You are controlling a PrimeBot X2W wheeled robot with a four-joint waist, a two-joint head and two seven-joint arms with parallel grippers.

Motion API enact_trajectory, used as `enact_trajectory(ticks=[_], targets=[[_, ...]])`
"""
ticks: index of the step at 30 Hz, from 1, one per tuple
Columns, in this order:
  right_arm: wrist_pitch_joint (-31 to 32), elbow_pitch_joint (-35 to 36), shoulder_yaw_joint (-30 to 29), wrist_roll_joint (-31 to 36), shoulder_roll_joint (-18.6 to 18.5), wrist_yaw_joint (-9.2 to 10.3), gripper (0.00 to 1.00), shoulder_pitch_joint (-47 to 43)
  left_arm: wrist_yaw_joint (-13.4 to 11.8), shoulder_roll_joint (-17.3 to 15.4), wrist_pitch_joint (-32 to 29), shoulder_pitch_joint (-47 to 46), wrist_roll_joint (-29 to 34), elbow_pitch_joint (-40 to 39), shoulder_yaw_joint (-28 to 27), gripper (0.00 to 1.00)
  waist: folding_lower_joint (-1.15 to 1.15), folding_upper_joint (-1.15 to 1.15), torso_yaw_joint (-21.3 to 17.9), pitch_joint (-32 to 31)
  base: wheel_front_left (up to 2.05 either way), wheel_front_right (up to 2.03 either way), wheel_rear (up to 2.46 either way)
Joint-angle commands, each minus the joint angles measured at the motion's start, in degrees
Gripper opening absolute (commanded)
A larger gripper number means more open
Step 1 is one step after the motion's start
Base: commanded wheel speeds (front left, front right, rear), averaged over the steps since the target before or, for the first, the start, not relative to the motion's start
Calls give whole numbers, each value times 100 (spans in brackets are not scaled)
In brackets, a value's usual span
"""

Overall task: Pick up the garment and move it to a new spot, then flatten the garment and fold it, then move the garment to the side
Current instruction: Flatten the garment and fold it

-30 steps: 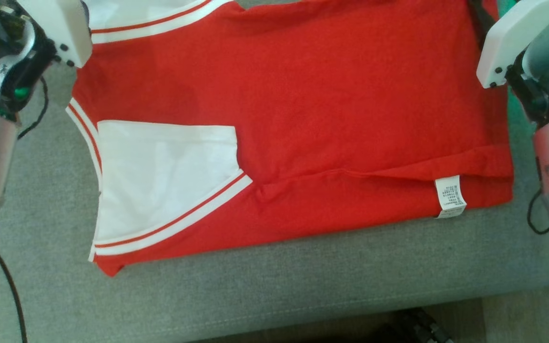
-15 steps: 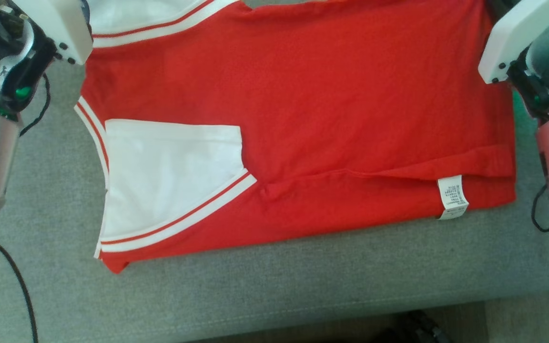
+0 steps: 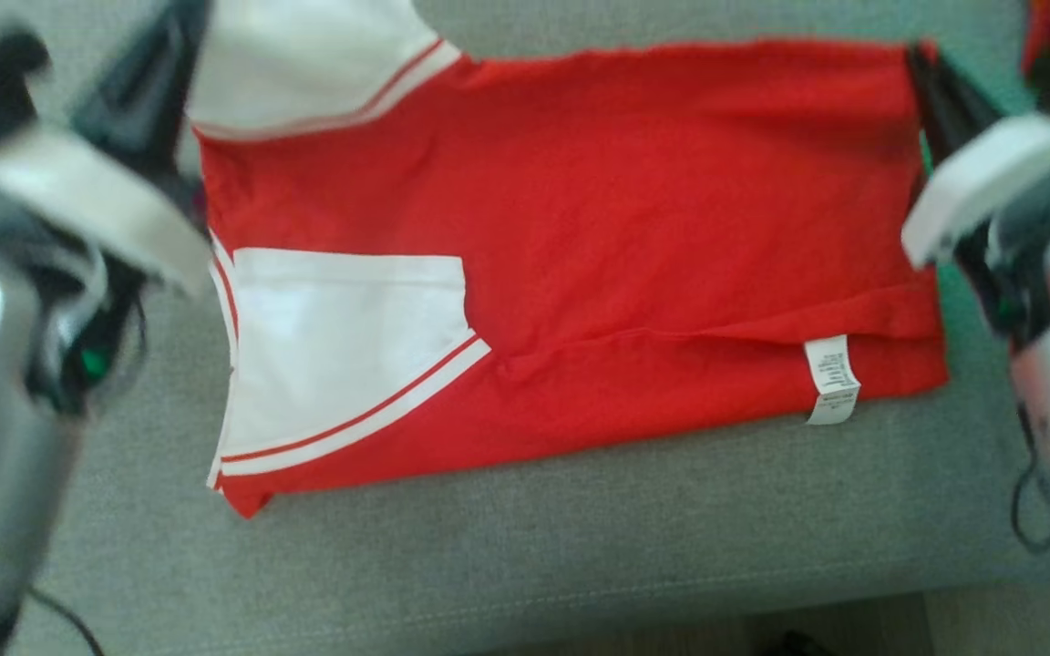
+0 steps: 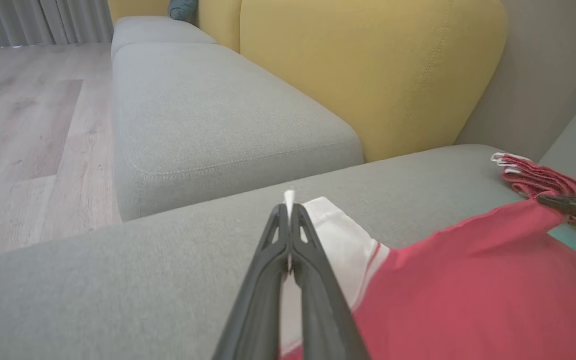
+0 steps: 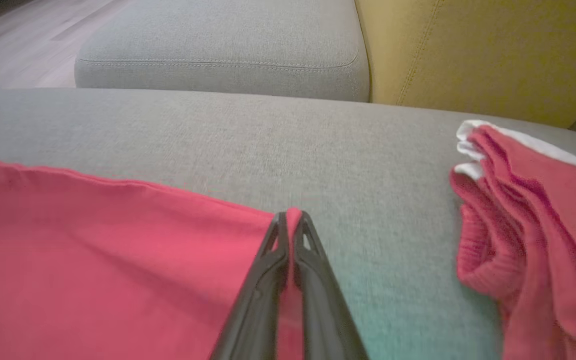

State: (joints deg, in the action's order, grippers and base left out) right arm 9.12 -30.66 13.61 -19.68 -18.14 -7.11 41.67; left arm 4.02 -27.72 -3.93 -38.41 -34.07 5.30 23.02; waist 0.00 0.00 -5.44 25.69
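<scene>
The garment, a red shirt with white, red-striped sleeves, lies folded on the grey sofa seat. A white label hangs at its near right hem. My left gripper is at the garment's far left corner. In the left wrist view this gripper is shut on the edge of the white sleeve. My right gripper is at the far right corner, and in the right wrist view it is shut on the red corner. The held left corner is well off the seat, the right one slightly raised.
A second red garment lies bunched on the seat just right of my right gripper. Yellow back cushions stand behind the seat. A neighbouring grey seat and wooden floor lie beyond. The seat's front edge is close.
My right gripper has shut on the garment's far right corner. Both arms are blurred with motion. The grippers have lifted the garment's far edge and drawn it nearer, so it now shows.
</scene>
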Motion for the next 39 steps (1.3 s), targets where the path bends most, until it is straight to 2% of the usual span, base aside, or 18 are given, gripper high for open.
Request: enact_trajectory(ticks=[1, 8, 15, 23, 29, 31, 33, 34, 35, 36, 37, 39], targets=[[-75, 352, -28, -34, -103, -37, 0, -307, -102, -278, 109, 185, -48, -415, -311, 0, 0, 0, 24, -216, 0, 0, 0], [-47, 1169, -453, 122, -30, -37, 0, -1518, -478, -124, 467, 1626, -174, -1193, -239, 0, 0, 0, 104, -694, 0, 0, 0], [215, 1816, -822, 275, 200, -37, 0, -2350, -765, 172, 821, 2732, -462, -1463, -218, 0, 0, 0, 127, -940, 0, 0, 0], [351, 2075, -1067, 381, 395, -37, 0, -2749, -806, 491, 1221, 3200, -640, -1145, -163, 0, 0, 0, 184, -1019, 0, 0, 0], [365, 2154, -1172, 450, 512, -37, 0, -2948, -801, 578, 1298, 3398, -669, -916, -60, 0, 0, 0, 186, -1075, 0, 0, 0], [360, 2166, -1199, 462, 559, -37, 27, -2999, -794, 630, 1315, 3450, -707, -801, -25, 0, 0, 0, 185, -1096, 0, 0, 0], [355, 2172, -1228, 466, 601, -37, 45, -3037, -773, 679, 1336, 3481, -739, -703, 10, 0, 0, 0, 180, -1121, 0, 0, 0], [348, 2174, -1247, 474, 619, -37, 71, -3054, -767, 698, 1358, 3489, -739, -664, 24, 27, 0, 0, 177, -1131, 0, 0, 0], [338, 2179, -1265, 486, 640, -37, 90, -3074, -764, 717, 1383, 3498, -739, -629, 33, 48, 0, 0, 174, -1142, 0, 0, 0], [324, 2186, -1286, 499, 666, -37, 100, -3099, -764, 734, 1410, 3510, -739, -597, 38, 87, 0, 0, 171, -1156, 0, 0, 0], [307, 2196, -1305, 510, 693, -37, 100, -3130, -769, 755, 1439, 3526, -747, -569, 33, 100, 0, 0, 168, -1174, 0, 0, 0], [279, 2233, -1332, 521, 741, -37, 100, -3209, -792, 782, 1498, 3573, -751, -535, 15, 100, 0, 0, 160, -1200, 0, 0, 0]])
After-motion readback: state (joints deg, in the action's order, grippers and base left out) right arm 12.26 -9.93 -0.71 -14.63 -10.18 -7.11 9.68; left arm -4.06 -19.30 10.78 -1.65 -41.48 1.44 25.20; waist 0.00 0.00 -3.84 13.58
